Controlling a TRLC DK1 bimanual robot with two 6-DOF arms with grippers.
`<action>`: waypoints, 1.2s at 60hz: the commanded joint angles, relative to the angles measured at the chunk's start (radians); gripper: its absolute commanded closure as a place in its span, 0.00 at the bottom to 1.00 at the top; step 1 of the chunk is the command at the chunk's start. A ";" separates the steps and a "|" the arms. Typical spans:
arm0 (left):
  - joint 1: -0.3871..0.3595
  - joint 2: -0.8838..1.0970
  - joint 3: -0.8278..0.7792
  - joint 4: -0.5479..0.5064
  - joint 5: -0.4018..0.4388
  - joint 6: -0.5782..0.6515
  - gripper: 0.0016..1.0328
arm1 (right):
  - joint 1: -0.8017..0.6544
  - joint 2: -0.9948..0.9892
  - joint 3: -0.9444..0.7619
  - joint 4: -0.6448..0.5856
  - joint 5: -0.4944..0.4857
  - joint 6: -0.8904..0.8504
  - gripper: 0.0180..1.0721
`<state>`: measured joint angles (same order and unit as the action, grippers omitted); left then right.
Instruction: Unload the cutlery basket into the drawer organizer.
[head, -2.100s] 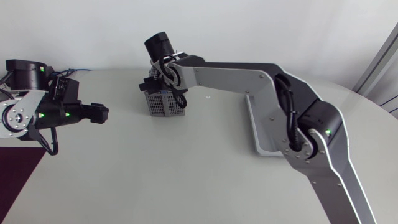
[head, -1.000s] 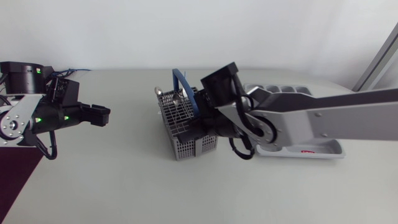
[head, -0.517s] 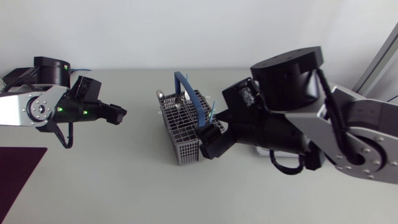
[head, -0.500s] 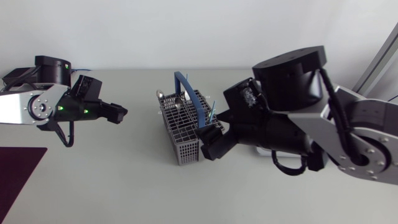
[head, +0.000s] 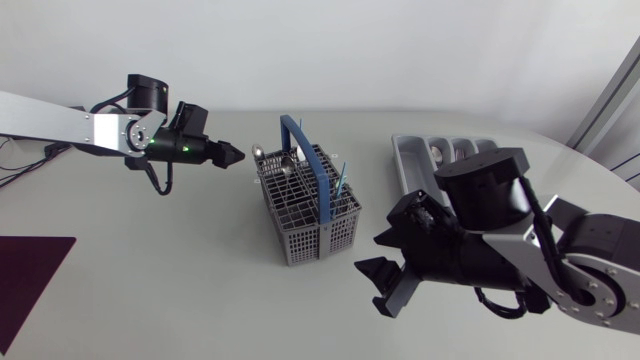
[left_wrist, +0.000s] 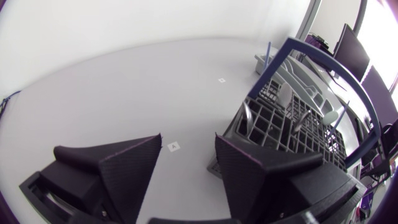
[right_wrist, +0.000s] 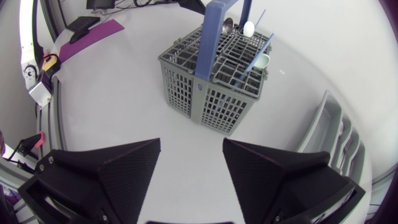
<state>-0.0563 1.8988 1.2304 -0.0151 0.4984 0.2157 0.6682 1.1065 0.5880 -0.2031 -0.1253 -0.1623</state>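
Observation:
The grey wire cutlery basket (head: 305, 210) with a blue handle (head: 310, 165) stands upright mid-table, holding spoons (head: 284, 165) and thin blue pieces (head: 341, 178). The grey drawer organizer (head: 404, 160) lies to its right at the back. My left gripper (head: 233, 154) hovers just left of the basket's far corner, open and empty; its wrist view shows the basket (left_wrist: 292, 127) ahead of the gripper (left_wrist: 186, 165). My right gripper (head: 380, 286) hangs open and empty in front of and to the right of the basket. From the right wrist, the basket (right_wrist: 211, 84) stands ahead of the gripper (right_wrist: 189, 168), with the organizer (right_wrist: 333, 134) beside it.
A dark purple mat (head: 30, 258) lies at the table's front left. Bare tabletop (head: 200, 270) stretches in front of the basket and between the two grippers.
My left arm has stretched right, up to the basket. My right arm has pulled back from the basket toward the front right, uncovering the organizer. The basket has moved toward the front right.

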 joint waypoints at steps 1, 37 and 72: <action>-0.013 0.075 0.087 0.026 0.029 -0.045 0.56 | -0.030 0.027 -0.022 0.039 -0.020 -0.028 0.63; -0.043 0.263 0.300 -0.114 0.241 -0.029 0.59 | -0.128 0.374 0.088 0.309 -0.077 -0.062 0.71; 0.033 -0.015 -0.078 -0.213 0.262 0.214 0.61 | -0.254 0.526 0.283 0.343 -0.082 -0.106 0.71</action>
<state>-0.0265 1.9392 1.2354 -0.2089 0.7361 0.3733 0.4316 1.6020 0.8165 0.1085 -0.2016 -0.2478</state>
